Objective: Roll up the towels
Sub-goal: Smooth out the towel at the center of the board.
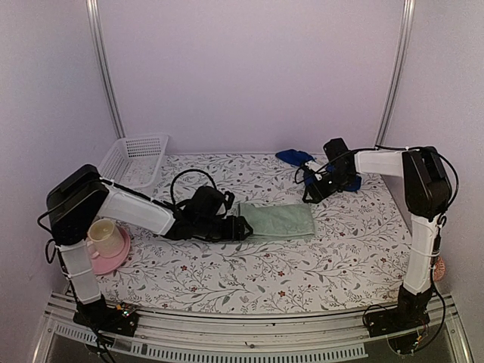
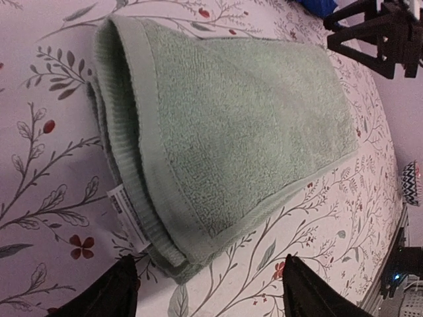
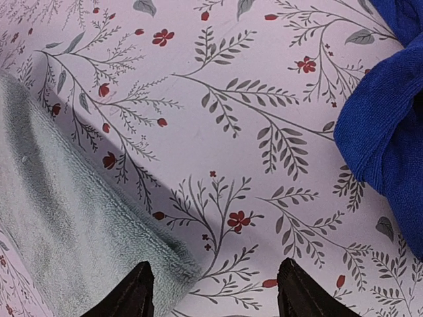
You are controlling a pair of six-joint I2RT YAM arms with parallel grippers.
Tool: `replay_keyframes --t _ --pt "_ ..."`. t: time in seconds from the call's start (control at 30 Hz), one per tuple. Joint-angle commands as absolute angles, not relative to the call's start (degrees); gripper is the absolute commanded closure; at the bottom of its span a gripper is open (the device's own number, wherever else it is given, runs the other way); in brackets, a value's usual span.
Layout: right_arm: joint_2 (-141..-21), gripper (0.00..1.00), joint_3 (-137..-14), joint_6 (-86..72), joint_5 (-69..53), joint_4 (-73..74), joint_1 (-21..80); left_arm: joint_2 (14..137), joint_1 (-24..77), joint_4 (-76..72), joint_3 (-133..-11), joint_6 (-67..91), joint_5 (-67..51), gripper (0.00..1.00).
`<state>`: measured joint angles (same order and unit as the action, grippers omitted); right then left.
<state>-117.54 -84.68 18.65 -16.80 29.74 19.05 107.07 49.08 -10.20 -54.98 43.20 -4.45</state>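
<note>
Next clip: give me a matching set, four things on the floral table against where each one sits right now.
Things
1. pale sage-green cloth towel
2. royal-blue cloth towel
3. white slatted plastic basket
4. pink saucer holding a cream cup

Places
A. far left corner
B. near left edge
C. centre, folded flat
D. far side, right of centre, bunched up

Pairs: 1-C, 2-D, 3-A, 4-B
</note>
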Motion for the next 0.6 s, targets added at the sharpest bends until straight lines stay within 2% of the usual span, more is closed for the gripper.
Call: replay_keyframes --t 0.0,0.23,0.37,0.57 --pt "-118.6 0.35 -84.4 17.3 -15.4 27.2 18.9 108.7 47.9 -15.4 -54.7 46.8 -6.9 0.25" --pt "-120.4 0.35 -84.4 16.6 -14.3 26.0 18.9 109.8 47.5 -18.4 -54.5 49.2 -7.8 0.34" --pt "-121.5 0.35 -84.7 16.2 -14.0 25.8 18.8 110.6 47.4 -18.9 -54.7 49.9 -8.6 0.44" --pt "-121.6 0.35 -84.7 16.4 -14.0 25.7 18.8 110.7 47.5 -19.0 -54.3 50.3 -8.6 0.68"
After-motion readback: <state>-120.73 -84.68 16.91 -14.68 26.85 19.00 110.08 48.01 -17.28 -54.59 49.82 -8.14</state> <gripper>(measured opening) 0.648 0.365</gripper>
